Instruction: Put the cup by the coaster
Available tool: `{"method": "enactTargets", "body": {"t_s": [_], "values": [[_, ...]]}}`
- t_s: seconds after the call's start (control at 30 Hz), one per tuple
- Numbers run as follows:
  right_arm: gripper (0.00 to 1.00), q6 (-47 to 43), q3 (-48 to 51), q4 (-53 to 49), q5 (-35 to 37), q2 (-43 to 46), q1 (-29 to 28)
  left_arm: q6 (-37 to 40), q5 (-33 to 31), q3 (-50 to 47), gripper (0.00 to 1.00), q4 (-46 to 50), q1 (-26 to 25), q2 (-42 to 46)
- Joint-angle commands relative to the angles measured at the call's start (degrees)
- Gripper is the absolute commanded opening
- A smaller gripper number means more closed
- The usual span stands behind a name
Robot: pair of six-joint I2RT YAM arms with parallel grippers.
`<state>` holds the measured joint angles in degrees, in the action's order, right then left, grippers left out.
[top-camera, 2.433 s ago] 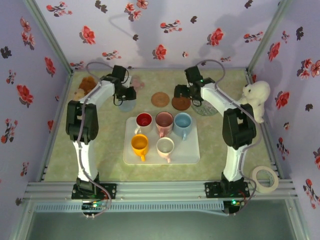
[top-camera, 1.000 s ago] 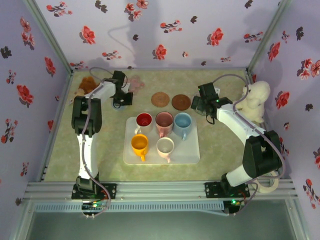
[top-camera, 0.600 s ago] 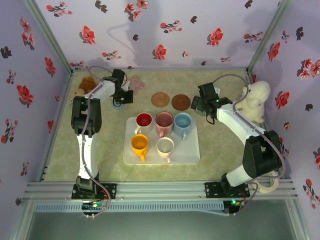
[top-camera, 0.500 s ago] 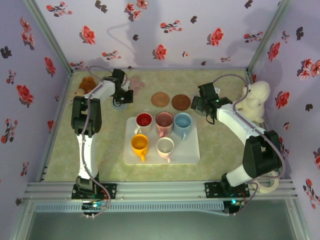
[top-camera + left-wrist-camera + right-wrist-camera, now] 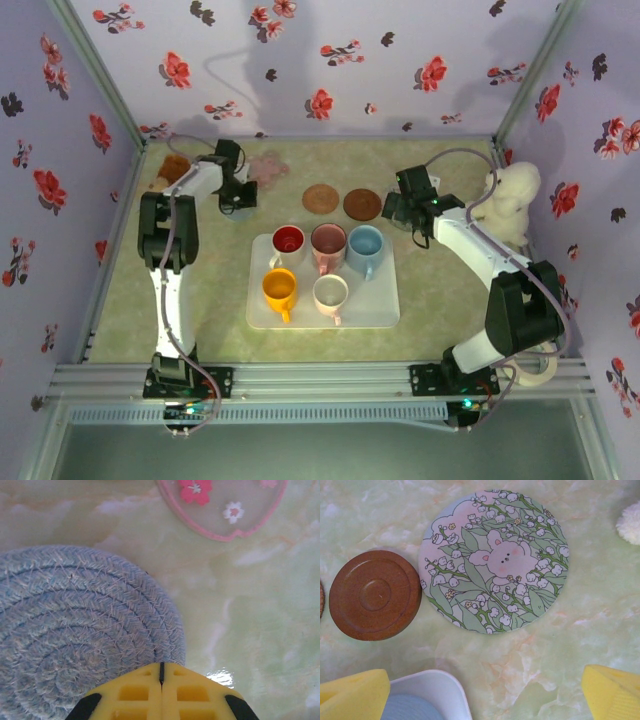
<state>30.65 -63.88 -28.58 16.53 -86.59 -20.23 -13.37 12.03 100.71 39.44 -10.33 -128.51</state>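
Across the marbled green table [image 5: 440, 290], the white tray [image 5: 378, 302] is sitting in the middle and carrying five upright cups, and the blue cup [image 5: 365, 244] at its far right corner is lying closest to the right gripper [image 5: 403, 208]. That gripper is hanging with its jaws spread wide and holding nothing. In its wrist view the tray corner and the blue cup's rim are peeking in at the bottom edge, between and just behind the yellow fingers [image 5: 351, 696]. The cup is therefore lying toward the arm's base from the gripper. Its handle seems to be pointing toward the near edge, though that is hard to tell. The right arm is looking like the nearer one for a pick. The round rabbit coaster [image 5: 495, 562] is lying flat directly ahead of those fingers, with a brown wooden coaster [image 5: 375, 595] just beside it on the left, touching it. The left gripper [image 5: 238, 192] is sitting close to the tray, jaws pressed together on nothing, over the edge of a blue woven coaster [image 5: 75, 630], with a pink flowered coaster [image 5: 225, 510] lying beyond. No lettering or brand is showing anywhere, just the rabbit among white bell flowers.
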Motion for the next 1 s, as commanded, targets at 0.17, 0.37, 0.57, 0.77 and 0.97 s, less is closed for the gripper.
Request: {"method": "enactTargets", "body": {"t_s": [0.17, 0.37, 0.57, 0.77, 0.97], "values": [[0.99, 0.5, -0.6, -1.6, 1.0, -0.5, 0.4, 0.7, -3.1, -2.8, 0.00, 1.4, 2.2, 1.3], [0.99, 0.5, -0.6, -1.6, 0.9, -0.6, 0.4, 1.6, -4.1, -4.4, 0.00, 1.5, 3.8, 2.5], [0.99, 0.5, -0.7, -1.5, 0.6, -0.7, 0.4, 1.7, -3.7, -5.0, 0.00, 1.4, 4.4, 3.3], [0.99, 0.3, -1.1, -1.7, 0.5, -0.9, 0.4, 1.8, 2.2, -4.2, 0.01, 0.5, 4.2, 5.6], [0.99, 0.3, -1.5, -1.8, 0.4, -1.4, 0.4, 1.7, 3.4, -2.1, 0.03, -0.9, 3.5, 8.8]]}}
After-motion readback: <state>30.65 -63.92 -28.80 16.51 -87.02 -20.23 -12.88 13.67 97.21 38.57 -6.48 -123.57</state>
